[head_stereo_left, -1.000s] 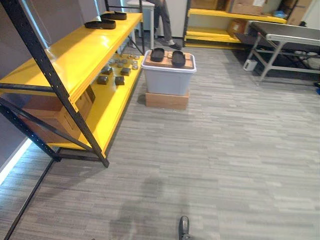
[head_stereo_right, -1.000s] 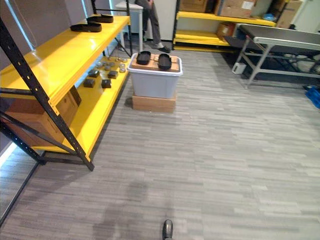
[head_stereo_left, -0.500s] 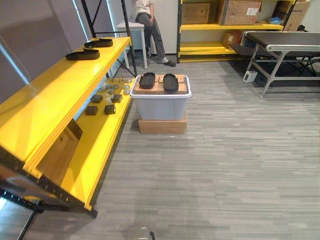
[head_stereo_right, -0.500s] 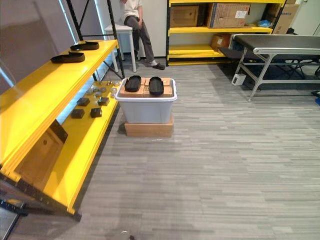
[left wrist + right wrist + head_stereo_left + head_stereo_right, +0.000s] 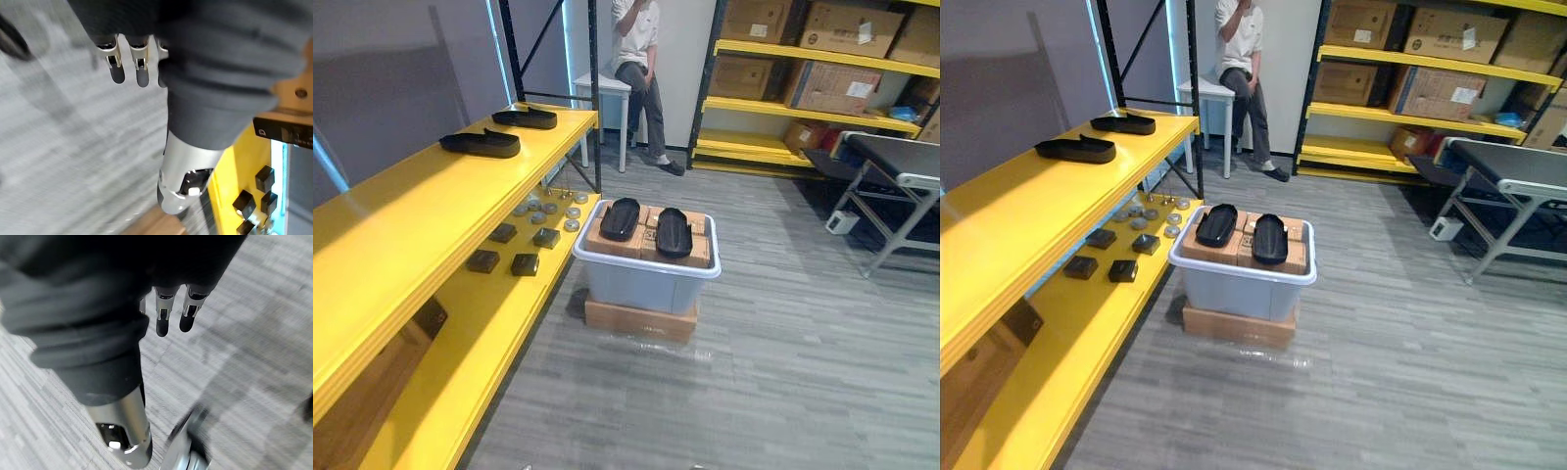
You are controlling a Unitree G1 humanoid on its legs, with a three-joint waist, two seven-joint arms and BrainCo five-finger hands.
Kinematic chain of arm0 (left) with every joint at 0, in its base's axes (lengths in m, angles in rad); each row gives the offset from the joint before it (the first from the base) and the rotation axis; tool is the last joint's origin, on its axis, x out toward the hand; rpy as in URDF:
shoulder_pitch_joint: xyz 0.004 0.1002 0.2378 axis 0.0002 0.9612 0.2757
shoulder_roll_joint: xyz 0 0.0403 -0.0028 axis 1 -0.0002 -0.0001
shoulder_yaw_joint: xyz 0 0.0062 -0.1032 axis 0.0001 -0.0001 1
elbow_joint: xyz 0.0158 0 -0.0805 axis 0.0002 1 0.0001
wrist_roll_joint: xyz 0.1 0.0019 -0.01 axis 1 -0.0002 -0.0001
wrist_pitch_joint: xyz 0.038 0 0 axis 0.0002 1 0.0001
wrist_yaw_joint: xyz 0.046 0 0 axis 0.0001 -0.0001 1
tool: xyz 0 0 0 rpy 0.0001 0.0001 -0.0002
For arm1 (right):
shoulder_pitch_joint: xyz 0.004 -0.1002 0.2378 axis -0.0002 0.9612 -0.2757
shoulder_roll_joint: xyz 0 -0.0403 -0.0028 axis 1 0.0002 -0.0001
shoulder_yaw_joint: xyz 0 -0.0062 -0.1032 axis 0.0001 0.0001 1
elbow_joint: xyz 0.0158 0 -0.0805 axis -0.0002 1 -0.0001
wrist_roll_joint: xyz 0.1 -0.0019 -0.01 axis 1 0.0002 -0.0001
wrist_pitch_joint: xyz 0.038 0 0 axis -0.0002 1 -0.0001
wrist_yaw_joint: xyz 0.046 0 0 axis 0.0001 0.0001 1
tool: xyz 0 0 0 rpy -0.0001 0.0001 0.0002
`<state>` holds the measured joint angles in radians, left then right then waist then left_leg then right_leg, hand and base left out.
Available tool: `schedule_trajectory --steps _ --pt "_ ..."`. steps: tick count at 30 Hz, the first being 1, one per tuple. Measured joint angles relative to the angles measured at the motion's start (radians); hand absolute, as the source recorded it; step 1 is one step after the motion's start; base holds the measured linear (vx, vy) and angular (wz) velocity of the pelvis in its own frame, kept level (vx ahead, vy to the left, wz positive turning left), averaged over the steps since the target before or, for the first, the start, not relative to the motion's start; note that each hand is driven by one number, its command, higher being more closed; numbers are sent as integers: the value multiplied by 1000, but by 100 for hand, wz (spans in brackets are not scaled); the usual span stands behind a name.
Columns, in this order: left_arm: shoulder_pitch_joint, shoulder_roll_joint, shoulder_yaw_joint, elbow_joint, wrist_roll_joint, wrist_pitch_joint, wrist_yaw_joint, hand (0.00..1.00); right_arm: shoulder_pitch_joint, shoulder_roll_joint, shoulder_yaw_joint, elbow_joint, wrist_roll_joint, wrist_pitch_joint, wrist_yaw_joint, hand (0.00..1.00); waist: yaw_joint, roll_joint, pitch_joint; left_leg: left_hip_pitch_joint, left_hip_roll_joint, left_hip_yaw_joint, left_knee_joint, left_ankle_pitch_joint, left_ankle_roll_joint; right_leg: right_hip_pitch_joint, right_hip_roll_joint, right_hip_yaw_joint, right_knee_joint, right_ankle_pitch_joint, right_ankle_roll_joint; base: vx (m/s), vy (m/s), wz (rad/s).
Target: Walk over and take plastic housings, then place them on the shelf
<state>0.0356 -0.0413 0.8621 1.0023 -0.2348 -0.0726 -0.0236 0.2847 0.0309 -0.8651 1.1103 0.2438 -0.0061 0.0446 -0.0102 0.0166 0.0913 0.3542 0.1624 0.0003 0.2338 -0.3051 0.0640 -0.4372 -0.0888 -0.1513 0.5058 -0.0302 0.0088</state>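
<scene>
- Two black oval plastic housings (image 5: 621, 217) lie side by side on brown cardboard boxes (image 5: 607, 238) packed inside a pale grey plastic tote (image 5: 641, 287) – the tote stands on a flat brown box (image 5: 639, 320) on the floor, just beside the yellow shelf rack (image 5: 421, 201).
- Two more black housings (image 5: 481, 144) rest on the rack's upper board, well apart from the tote.
- The lower yellow board (image 5: 494, 323) carries small dark blocks (image 5: 524, 264) and grey discs (image 5: 549, 208).
- The left hand (image 5: 205, 98) hangs over the grey floor, fingers (image 5: 116, 73) straight and apart – it holds nothing.
- The right hand (image 5: 98, 323) hangs likewise, fingers (image 5: 163, 323) relaxed and empty.
- A person (image 5: 639, 69) sits on a white table (image 5: 600, 86) at the back, near yellow shelving with cardboard cartons (image 5: 803, 61).
</scene>
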Motion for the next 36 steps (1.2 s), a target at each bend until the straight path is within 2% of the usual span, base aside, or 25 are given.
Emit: schedule_trajectory --steps 1,2,3,4,6,8,9,11,12,13,14,15,17,19,21,22,23,24,25,26,27,28,31,34,36 --pt "12 -31 29 -2 0 5 -2 0 -2 -6 -14 -13 0 4 6 0 0 35 -14 -57 32 -1 140 70 -84 3 20 -17 54 -72 -27 820 -323 -2" --pt "12 -31 30 0 0 7 -4 0 -8 7 -48 -36 1 8 10 0 2 46 -3 -133 46 -14 334 183 -140 45 33 -22 75 -135 -49 963 -375 3" --pt "13 -30 46 2 -1 8 -6 0 -14 12 -73 -40 1 13 15 0 4 61 11 -208 55 -48 533 260 -235 109 55 -36 50 -165 -54 897 -319 15" --pt "12 -27 100 7 -9 7 -8 0 -18 7 -83 -35 5 23 14 0 1 75 21 -321 66 -71 814 268 -310 224 92 -54 -22 -182 -66 582 -154 12" --pt "29 -23 150 1 -22 7 -4 0 -19 19 -99 -38 8 35 15 0 9 58 31 -426 84 -6 1030 264 -292 380 116 -53 -144 -183 -68 677 -130 1" --pt "71 -29 129 3 -38 17 -10 0 -19 20 -117 -43 28 36 12 0 30 36 25 -578 119 130 1019 204 -176 555 115 -38 -307 -184 -66 652 -91 -7" --pt "80 -31 129 3 -38 19 -11 0 -23 16 -117 -44 31 36 11 0 33 36 25 -616 123 153 963 181 -160 585 114 -35 -337 -186 -61 574 -10 -14" --pt "108 -31 82 4 -41 24 -10 0 -48 3 -118 -43 44 35 7 0 57 21 33 -684 92 249 598 103 -152 667 82 -1 -410 -198 -35 584 79 -42" --pt "115 -32 66 4 -44 25 -9 0 -54 2 -118 -43 44 35 5 0 62 16 36 -682 74 264 479 107 -147 689 66 7 -416 -208 -18 602 144 -48" --pt "117 -32 49 10 -50 27 -6 0 -56 -3 -122 -48 47 33 4 0 64 9 38 -678 42 279 304 186 -77 723 41 10 -422 -230 18 481 142 -33" --pt "121 -27 44 10 -52 27 -5 0 -57 0 -139 -50 49 32 1 0 66 -10 35 -654 19 292 293 204 -59 744 22 15 -423 -236 28 627 172 -11" --pt "121 -25 23 6 -58 23 -5 0 -47 20 -136 -64 64 32 -2 0 60 -27 10 -629 -11 305 269 177 -50 746 -10 10 -390 -215 42 645 206 9" --pt "95 -22 -19 1 -59 18 -11 0 -61 29 -138 -40 64 30 -3 0 52 -31 0 -598 -31 300 250 139 -43 658 -31 18 -192 -195 67 641 242 18" --pt "71 26 -115 12 -67 19 -8 0 -87 28 -91 -19 46 31 -9 0 30 -44 29 -485 -66 281 154 133 -41 460 -83 42 279 -136 252 633 205 33" --pt "63 58 -189 18 -79 15 -2 0 -90 10 49 -42 18 29 -23 0 25 -41 36 -373 -68 275 67 136 -46 377 -108 -3 402 -157 219 499 40 25" --pt "55 80 -221 17 -81 14 -1 0 -95 6 159 -98 8 26 -29 0 26 -41 36 -315 -68 278 15 141 -53 337 -119 -29 374 -182 172 420 -23 8" --pt "49 88 -234 17 -85 12 -1 0 -95 7 218 -146 -5 25 -36 0 24 -40 36 -294 -68 276 -5 143 -58 314 -120 -36 339 -193 153 401 -84 17" --pt "36 102 -268 15 -94 2 8 0 -87 7 334 -272 -41 21 -64 0 17 -39 36 -275 -65 265 -27 148 -65 270 -116 -41 227 -203 138 382 -159 23" --pt "34 106 -283 10 -95 -2 14 0 -80 7 374 -332 -58 19 -77 0 13 -39 35 -275 -65 259 -31 149 -67 253 -111 -36 165 -200 133 447 -233 47" --pt "35 121 -319 -4 -93 -16 29 0 -45 7 489 -578 -137 -5 -117 0 -1 -55 27 -279 -85 237 -40 150 -82 232 -84 45 -121 -93 87 291 -176 44" --pt "35 125 -325 -2 -92 -17 36 0 -31 7 511 -659 -174 -21 -129 0 -2 -71 21 -278 -100 231 -45 146 -90 234 -87 84 -179 -25 79 374 -222 40" --pt "40 101 -340 17 -80 -17 45 0 -38 -27 529 -770 -267 -54 -160 0 1 -27 23 -266 -69 212 -66 154 -120 248 -53 83 -189 -30 69 355 -204 12" --pt "58 98 -375 36 -74 -17 62 0 -19 -52 584 -934 -341 -60 -190 0 3 -2 24 -260 -29 213 -91 167 -140 283 -13 71 -263 -25 60 280 -179 -3" --pt "58 97 -426 42 -34 -17 61 0 40 -76 660 -1121 -446 -100 -191 0 0 -7 43 -264 -20 207 -90 188 -151 329 -2 54 -346 -7 41 134 -108 4" --pt "56 97 -462 40 -25 -20 60 0 27 -77 675 -1135 -477 -117 -192 0 1 -6 52 -271 -23 189 -89 189 -151 344 -3 50 -388 13 47 37 1 6"
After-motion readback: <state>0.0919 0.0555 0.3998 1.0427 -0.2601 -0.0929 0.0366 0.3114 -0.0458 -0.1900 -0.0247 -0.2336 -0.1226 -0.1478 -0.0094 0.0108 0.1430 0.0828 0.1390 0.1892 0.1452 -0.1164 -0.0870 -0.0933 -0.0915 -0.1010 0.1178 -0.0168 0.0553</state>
